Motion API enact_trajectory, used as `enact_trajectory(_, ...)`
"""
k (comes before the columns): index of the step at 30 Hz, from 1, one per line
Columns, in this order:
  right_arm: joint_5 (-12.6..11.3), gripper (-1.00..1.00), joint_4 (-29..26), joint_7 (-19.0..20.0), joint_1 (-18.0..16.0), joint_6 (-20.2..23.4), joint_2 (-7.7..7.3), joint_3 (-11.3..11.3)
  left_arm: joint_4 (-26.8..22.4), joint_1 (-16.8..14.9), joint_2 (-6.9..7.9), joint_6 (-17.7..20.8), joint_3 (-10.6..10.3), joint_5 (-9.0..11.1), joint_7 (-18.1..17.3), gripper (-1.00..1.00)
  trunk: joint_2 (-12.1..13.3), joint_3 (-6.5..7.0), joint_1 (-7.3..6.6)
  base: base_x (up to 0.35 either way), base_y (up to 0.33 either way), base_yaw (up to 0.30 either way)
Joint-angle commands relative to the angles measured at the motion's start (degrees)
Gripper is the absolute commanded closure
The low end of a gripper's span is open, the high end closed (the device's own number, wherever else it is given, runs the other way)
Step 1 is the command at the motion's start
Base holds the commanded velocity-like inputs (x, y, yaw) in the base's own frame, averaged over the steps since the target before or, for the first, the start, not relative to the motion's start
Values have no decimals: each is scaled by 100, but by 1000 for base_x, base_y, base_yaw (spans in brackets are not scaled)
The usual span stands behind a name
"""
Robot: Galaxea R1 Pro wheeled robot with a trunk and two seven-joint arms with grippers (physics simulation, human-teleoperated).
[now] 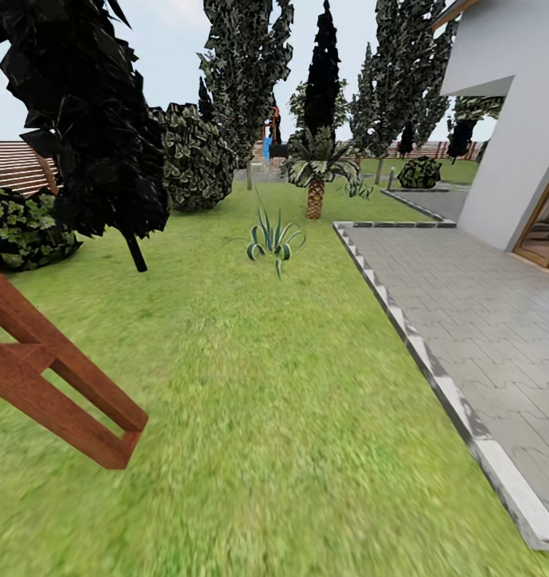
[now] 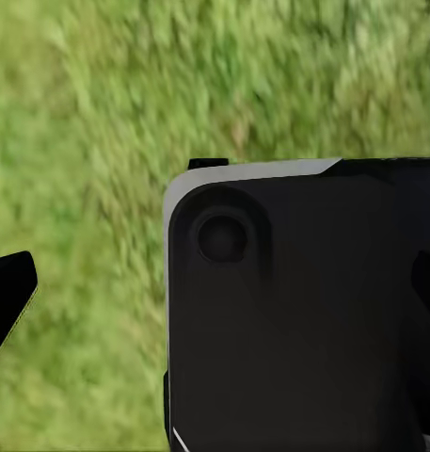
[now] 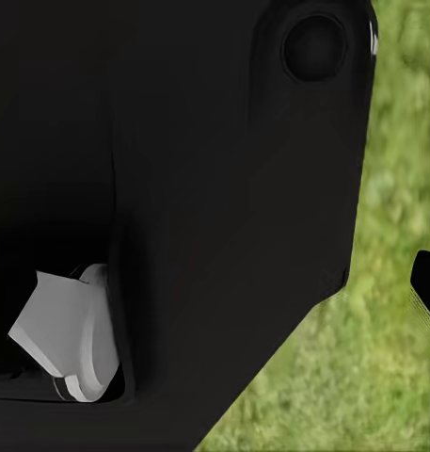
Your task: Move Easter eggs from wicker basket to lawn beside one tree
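Observation:
The lawn [image 1: 250,417] stretches ahead through the garden. The Easter eggs and the wicker basket are out of view. A tall tree [image 1: 246,72] with dark, pale-speckled leaves and a pale grey trunk stands far ahead, and a similar tree [image 1: 394,72] rises further right. In the left wrist view one dark fingertip [image 2: 9,294] hangs over blurred grass beside a black robot panel [image 2: 299,311]. In the right wrist view one dark fingertip [image 3: 427,282] shows at the edge next to a black robot part [image 3: 196,188]. The left wrist view shows both fingers.
A red-brown wooden frame [image 1: 58,377] juts in at the near left. A dark tree on a thin black trunk [image 1: 135,250], bushes [image 1: 195,156], a spiky plant [image 1: 274,239] and a palm [image 1: 315,192] stand ahead. The grey patio [image 1: 482,320], its curb [image 1: 434,377] and the white house [image 1: 514,120] lie right.

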Motion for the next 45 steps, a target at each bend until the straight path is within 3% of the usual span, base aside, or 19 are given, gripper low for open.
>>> enact_trajectory(1,-3,-100,-6,-3,2,-12,1,1,4,-3,1,-19,-6,-3,7,-100,-3,-5,4,321,0,1)
enact_trajectory(45,-3,-100,-6,-3,2,-14,1,1,4,-3,1,-19,-6,-3,9,-100,-3,-5,4,321,0,28)
